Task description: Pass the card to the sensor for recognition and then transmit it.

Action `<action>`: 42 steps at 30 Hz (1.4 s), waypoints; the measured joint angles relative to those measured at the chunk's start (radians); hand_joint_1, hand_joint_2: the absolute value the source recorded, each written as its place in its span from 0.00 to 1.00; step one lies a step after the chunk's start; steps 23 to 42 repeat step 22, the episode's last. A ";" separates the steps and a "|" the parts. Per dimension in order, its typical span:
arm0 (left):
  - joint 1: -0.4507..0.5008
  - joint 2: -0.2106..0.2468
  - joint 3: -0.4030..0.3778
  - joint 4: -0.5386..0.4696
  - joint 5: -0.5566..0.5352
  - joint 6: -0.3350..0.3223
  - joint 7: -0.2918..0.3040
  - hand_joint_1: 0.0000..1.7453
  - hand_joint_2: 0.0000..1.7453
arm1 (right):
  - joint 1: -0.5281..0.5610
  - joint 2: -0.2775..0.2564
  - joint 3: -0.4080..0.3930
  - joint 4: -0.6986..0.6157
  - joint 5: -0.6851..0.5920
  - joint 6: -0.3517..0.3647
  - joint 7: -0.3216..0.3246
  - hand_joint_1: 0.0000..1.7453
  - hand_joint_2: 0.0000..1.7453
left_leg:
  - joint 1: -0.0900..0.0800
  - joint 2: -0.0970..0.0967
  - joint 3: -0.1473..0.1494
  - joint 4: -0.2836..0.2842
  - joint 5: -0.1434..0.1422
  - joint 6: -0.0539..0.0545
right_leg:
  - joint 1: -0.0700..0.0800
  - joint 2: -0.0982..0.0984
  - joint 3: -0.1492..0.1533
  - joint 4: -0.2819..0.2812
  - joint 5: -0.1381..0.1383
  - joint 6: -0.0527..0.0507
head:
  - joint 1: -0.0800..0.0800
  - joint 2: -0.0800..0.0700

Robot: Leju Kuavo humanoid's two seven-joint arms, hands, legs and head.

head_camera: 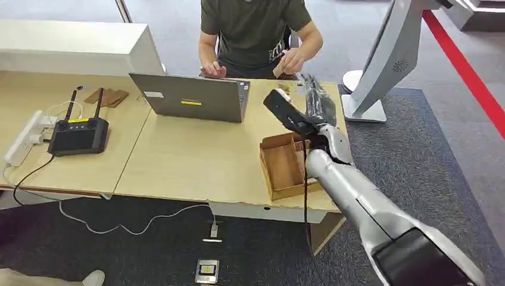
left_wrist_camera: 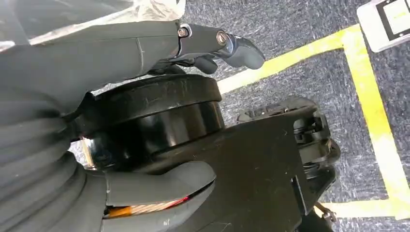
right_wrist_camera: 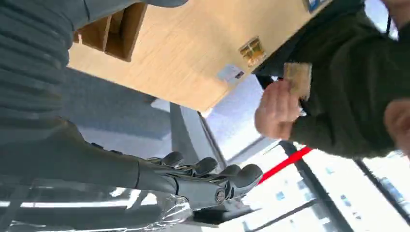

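Spanning grey carpet (head_camera: 417, 149), the wooden table (head_camera: 178, 161) sits under the right hand (head_camera: 318, 104), fingers (right_wrist_camera: 212, 171) extended, empty.

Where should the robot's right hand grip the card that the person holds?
Probably the free edge of the card, which sticks out past the person's hand; bring the right hand from the table side, since their grip covers the other end.

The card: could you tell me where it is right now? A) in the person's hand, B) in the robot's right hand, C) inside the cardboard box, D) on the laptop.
A: the card is pinched in the person's hand across the table, while the robot's right hand is extended with nothing in it.
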 joint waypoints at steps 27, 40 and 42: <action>0.008 -0.003 0.020 0.001 0.058 0.053 -0.027 0.00 1.00 | 0.269 -0.289 -0.534 0.062 -0.762 -0.117 -0.272 0.00 1.00 | -0.001 0.007 0.003 0.001 -0.005 0.005 | 0.000 0.008 0.003 -0.007 0.001 0.006 | -0.002 0.000; 0.008 -0.003 0.020 0.001 0.058 0.053 -0.027 0.00 1.00 | 0.269 -0.289 -0.534 0.062 -0.762 -0.117 -0.272 0.00 1.00 | -0.001 0.007 0.003 0.001 -0.005 0.005 | 0.000 0.008 0.003 -0.007 0.001 0.006 | -0.002 0.000; 0.008 -0.003 0.020 0.001 0.058 0.053 -0.027 0.00 1.00 | 0.269 -0.289 -0.534 0.062 -0.762 -0.117 -0.272 0.00 1.00 | -0.001 0.007 0.003 0.001 -0.005 0.005 | 0.000 0.008 0.003 -0.007 0.001 0.006 | -0.002 0.000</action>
